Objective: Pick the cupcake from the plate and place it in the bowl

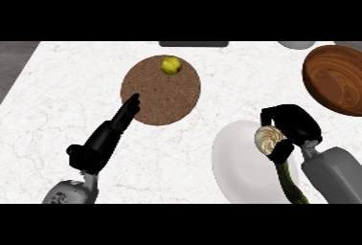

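Observation:
The cupcake (268, 139), with pale swirled frosting, is above the right part of the white plate (237, 165). My right hand (293, 125) is curled round it from the right and partly hides it. The wooden bowl (335, 79) sits at the upper right, apart from the hand. At the lower left my left hand (106, 137) rests open, its straight fingers pointing up-right to the edge of a brown round mat (161, 95).
A yellow-green fruit (171, 65) lies at the far end of the brown mat. A grey object (297, 44) and a dark strip (194, 44) sit at the counter's far edge. A green stalk-like item (290, 184) lies on the plate's right side.

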Robot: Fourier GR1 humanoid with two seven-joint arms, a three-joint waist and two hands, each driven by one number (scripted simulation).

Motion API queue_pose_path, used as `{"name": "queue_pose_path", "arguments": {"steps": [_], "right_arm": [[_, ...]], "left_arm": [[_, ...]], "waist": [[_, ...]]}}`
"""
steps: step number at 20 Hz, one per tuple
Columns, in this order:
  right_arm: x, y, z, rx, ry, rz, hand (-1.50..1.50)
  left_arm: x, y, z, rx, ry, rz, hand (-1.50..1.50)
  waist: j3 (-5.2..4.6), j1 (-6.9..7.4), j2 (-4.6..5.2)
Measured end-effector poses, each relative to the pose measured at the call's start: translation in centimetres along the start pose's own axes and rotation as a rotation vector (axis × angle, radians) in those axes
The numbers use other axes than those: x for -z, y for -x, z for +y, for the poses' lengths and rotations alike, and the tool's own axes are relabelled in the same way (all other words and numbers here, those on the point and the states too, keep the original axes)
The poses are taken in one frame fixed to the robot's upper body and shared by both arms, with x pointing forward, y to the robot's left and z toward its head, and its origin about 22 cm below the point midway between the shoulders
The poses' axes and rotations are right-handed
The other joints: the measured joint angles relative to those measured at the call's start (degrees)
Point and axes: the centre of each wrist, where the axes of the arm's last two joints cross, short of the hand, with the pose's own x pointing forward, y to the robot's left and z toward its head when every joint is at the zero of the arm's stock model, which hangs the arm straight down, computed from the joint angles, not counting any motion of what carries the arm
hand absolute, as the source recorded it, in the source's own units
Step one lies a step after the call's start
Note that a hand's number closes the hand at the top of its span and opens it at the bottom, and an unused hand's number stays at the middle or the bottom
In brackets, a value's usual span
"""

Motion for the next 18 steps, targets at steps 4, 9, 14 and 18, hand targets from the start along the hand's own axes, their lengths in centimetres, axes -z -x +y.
{"name": "queue_pose_path", "arguments": {"steps": [4, 9, 14, 18], "right_arm": [[-0.6, 1.1, -2.7, -0.036, 0.158, 0.009, 1.5], [-1.6, 1.1, -7.1, 0.075, 0.406, -0.012, 1.5], [-2.7, 2.4, -11.0, 0.259, 0.571, -0.024, 1.5], [-3.1, 4.6, -12.5, 0.33, 0.62, 0.014, 1.5]], "left_arm": [[0.1, 0.0, 0.8, 0.003, -0.011, 0.006, 0.0], [-0.5, 0.3, 0.8, -0.004, -0.018, 0.003, 0.0], [-0.5, 0.0, 0.9, -0.002, -0.018, 0.004, 0.0], [0.1, -0.1, 0.9, 0.001, -0.017, 0.007, 0.0]], "waist": [[0.02, -0.56, -0.09], [0.04, -0.89, -0.24], [0.04, -0.86, -0.19], [0.04, -0.69, -0.09]]}}
